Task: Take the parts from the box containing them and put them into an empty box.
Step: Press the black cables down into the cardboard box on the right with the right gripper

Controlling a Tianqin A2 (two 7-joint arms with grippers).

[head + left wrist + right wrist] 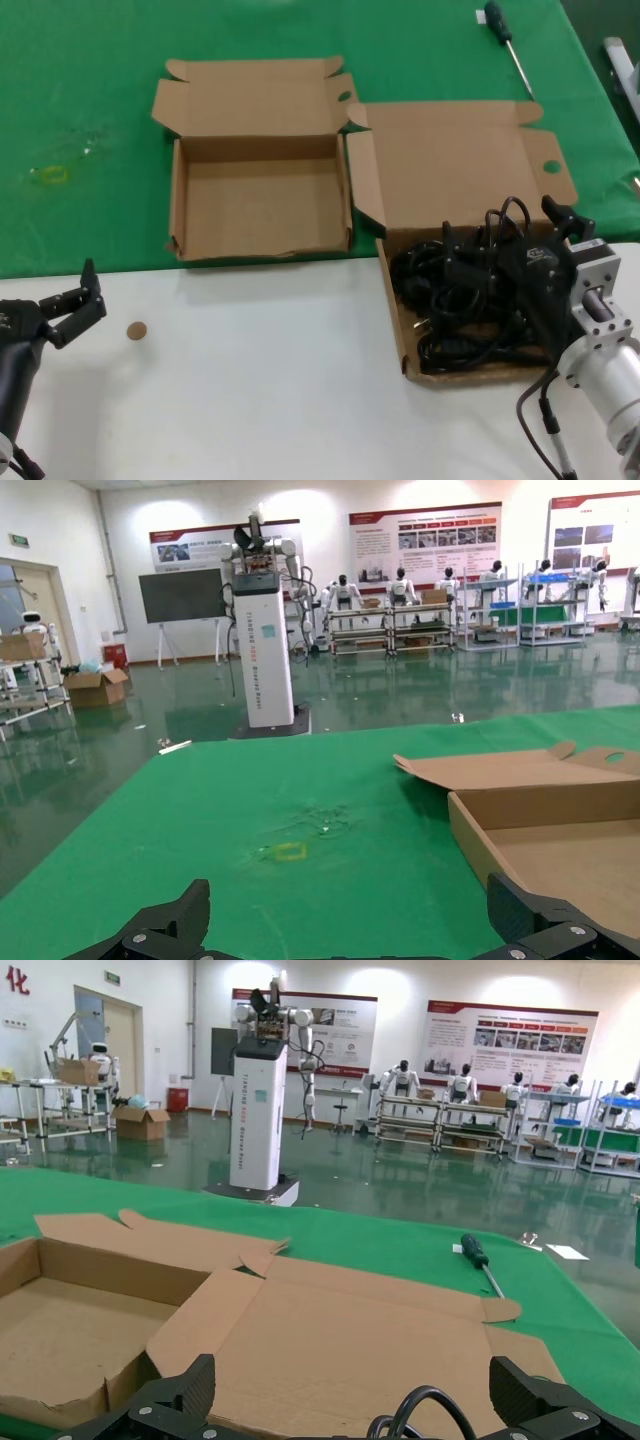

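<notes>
The box containing them (392,290) stands at the right, its tall lid (450,165) lying flat behind it. It holds a tangle of black power cords (455,310). My right gripper (507,230) is open just over the cords, and one cable loop (430,1415) rises between its fingers without being gripped. The lid also shows in the right wrist view (350,1340). The empty box (178,190) stands to the left of it with its short lid open, and shows in the left wrist view (560,830). My left gripper (88,300) is open and empty over the white table at the front left.
A screwdriver (505,40) lies on the green mat (80,120) at the back right. A small brown disc (137,330) lies on the white table (260,380) near my left gripper. The bodies of the two boxes stand a little apart.
</notes>
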